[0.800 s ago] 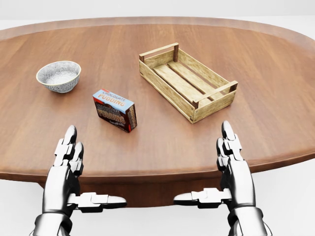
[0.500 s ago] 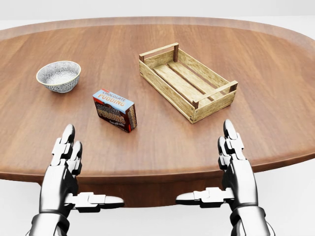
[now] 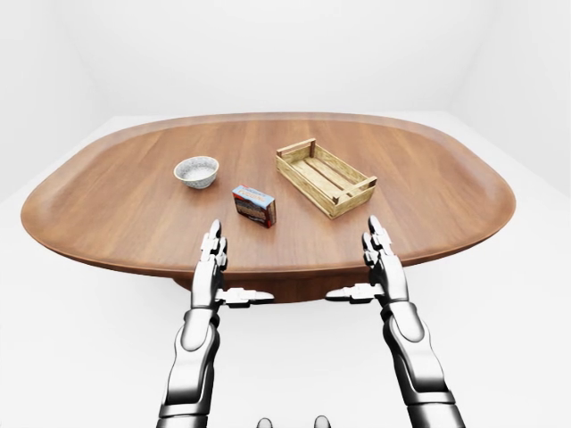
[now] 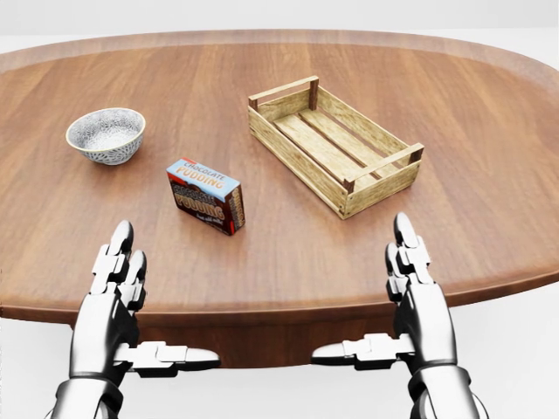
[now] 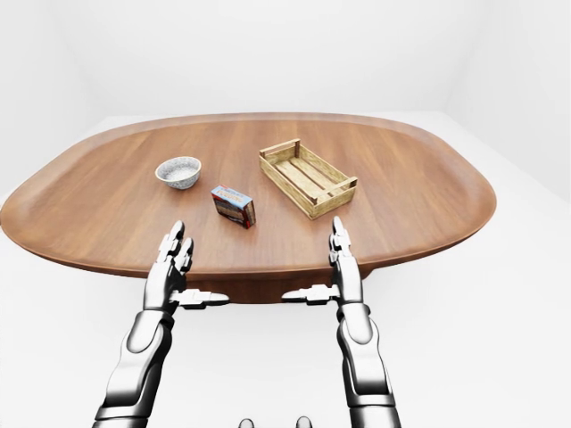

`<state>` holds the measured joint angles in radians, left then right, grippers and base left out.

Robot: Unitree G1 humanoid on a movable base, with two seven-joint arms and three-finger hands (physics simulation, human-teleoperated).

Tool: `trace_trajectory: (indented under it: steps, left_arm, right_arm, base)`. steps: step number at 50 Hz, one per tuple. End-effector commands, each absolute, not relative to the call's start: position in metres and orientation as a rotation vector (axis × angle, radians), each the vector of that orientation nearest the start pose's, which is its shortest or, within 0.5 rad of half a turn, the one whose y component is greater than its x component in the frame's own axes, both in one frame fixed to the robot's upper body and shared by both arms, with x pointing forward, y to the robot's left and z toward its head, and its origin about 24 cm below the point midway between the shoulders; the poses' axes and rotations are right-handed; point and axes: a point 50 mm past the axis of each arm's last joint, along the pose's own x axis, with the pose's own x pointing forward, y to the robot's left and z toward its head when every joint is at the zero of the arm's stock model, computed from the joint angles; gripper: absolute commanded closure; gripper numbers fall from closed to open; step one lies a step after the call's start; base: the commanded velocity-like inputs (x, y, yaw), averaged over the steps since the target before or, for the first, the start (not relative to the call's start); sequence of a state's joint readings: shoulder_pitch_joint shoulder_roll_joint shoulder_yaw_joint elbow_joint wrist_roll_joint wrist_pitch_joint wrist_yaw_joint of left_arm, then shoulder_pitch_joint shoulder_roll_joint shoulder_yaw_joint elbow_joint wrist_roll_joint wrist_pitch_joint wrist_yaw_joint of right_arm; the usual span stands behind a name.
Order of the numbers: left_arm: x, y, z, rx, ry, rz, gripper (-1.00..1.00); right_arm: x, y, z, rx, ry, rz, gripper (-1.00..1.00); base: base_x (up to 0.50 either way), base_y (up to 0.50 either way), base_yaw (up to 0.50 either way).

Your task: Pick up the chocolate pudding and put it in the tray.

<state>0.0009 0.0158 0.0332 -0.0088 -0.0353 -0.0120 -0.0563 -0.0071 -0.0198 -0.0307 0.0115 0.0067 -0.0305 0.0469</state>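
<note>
The chocolate pudding (image 4: pixel 206 195) box reads "CHOCOLATE PUDDING" on its top face. It lies on the table (image 4: pixel 489 113) toward the near edge, its long axis running from upper left to lower right in the head view, between the bowl (image 4: pixel 105 134) and the empty wooden tray (image 4: pixel 333 145). The left hand (image 4: pixel 118 292) and right hand (image 4: pixel 410 292) hover at the near edge, fingers straight, thumbs pointing inward, both released and holding nothing.

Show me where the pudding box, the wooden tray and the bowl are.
pudding box (image 4: pixel 203 202), head view, on its printed side face.
wooden tray (image 4: pixel 292 154), head view, on its long left wall.
bowl (image 4: pixel 103 150), head view, on its outer wall.
</note>
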Motion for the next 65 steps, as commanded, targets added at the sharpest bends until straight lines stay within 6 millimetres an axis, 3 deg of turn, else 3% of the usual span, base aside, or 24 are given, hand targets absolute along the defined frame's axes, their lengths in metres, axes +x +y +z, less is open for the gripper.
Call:
trace_trajectory:
  steps: [1, 38, 65]
  left_arm:
    - [0.2529, 0.1575, 0.0442, -0.017, -0.020, -0.023, -1.00]
    - [0.2534, 0.1575, 0.0450, -0.017, -0.018, -0.023, -1.00]
    - [0.2528, 0.1573, 0.0441, -0.018, -0.018, -0.023, -1.00]
  right_arm:
    - [0.2547, -0.1566, 0.0428, -0.018, -0.025, 0.024, -1.00]
    - [0.2549, -0.1568, 0.0428, -0.013, -0.023, 0.023, -1.00]
    - [0.2542, -0.1549, 0.0472, -0.027, -0.054, 0.038, -1.00]
  base:
    - [0.00, 0.18, 0.00]
    - [0.00, 0.31, 0.00]
    - [0.01, 0.00, 0.00]
